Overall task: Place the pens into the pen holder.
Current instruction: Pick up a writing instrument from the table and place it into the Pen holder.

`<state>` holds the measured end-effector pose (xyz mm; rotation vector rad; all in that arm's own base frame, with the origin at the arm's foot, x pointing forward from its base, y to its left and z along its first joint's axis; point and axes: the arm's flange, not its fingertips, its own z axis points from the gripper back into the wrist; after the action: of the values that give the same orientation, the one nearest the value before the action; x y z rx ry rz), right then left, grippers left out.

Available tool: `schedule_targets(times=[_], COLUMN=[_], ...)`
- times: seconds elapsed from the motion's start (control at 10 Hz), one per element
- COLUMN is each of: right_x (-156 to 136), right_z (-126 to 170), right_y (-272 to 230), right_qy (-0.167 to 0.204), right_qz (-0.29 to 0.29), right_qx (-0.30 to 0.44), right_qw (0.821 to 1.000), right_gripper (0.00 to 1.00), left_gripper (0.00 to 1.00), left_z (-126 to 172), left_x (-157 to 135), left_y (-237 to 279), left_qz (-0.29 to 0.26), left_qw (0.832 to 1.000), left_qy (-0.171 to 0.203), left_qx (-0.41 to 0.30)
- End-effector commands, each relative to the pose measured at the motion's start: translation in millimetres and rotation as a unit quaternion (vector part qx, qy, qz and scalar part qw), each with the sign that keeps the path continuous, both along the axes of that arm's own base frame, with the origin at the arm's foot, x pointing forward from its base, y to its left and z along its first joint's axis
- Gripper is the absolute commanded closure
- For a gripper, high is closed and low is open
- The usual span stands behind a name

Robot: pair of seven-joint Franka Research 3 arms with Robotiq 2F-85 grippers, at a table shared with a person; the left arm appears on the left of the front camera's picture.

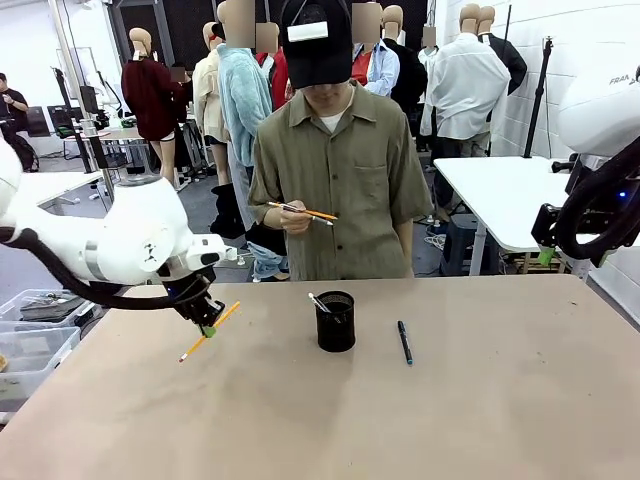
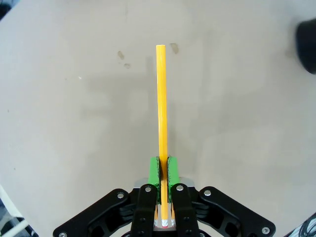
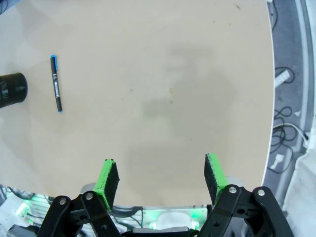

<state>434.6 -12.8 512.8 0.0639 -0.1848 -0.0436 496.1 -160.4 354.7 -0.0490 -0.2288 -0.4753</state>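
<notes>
My left gripper (image 1: pixel 208 326) is shut on a yellow-orange pencil (image 1: pixel 210 331), held slanted just above the table, left of the pen holder. The left wrist view shows the pencil (image 2: pixel 161 113) clamped between the green pads (image 2: pixel 154 173) and running straight out over the tabletop. The black pen holder (image 1: pixel 335 321) stands mid-table with a thin silver-white pen (image 1: pixel 319 302) leaning inside it. A dark pen with blue ends (image 1: pixel 404 342) lies flat to the holder's right, and it also appears in the right wrist view (image 3: pixel 56 83) beside the holder (image 3: pixel 12 89). My right gripper (image 3: pixel 162 178) is open, high off the table's right side.
A person stands at the far edge holding several pens or pencils (image 1: pixel 303 212) in one hand. Clear plastic bins (image 1: pixel 35 345) sit off the table's left edge. A white table (image 1: pixel 500 195) stands behind at the right. Cables (image 3: pixel 289 123) lie on the floor past the table's right edge.
</notes>
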Motion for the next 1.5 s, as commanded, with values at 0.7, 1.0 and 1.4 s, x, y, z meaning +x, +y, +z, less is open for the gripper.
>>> schedule_targets(times=[0.7, 1.0, 1.4], right_x=[-2, -2, -2], right_z=[-4, -4, -4], right_y=[0, 0, 0], right_qy=[-0.007, -0.007, -0.007], right_qz=[-0.004, -0.004, -0.004], right_qx=[-0.016, -0.016, -0.016], right_qw=[1.000, 1.000, 1.000], right_gripper=[0.14, 0.14, 0.14], left_gripper=[1.00, 1.00, 1.00], left_z=[17, 11, 12], left_x=[-3, -1, -3], left_y=[37, 33, 36], left_qz=[-0.250, -0.300, -0.317], left_qw=[0.926, 0.883, 0.866], left_qy=[-0.090, -0.145, -0.159], left_qx=[-0.267, -0.330, -0.353])
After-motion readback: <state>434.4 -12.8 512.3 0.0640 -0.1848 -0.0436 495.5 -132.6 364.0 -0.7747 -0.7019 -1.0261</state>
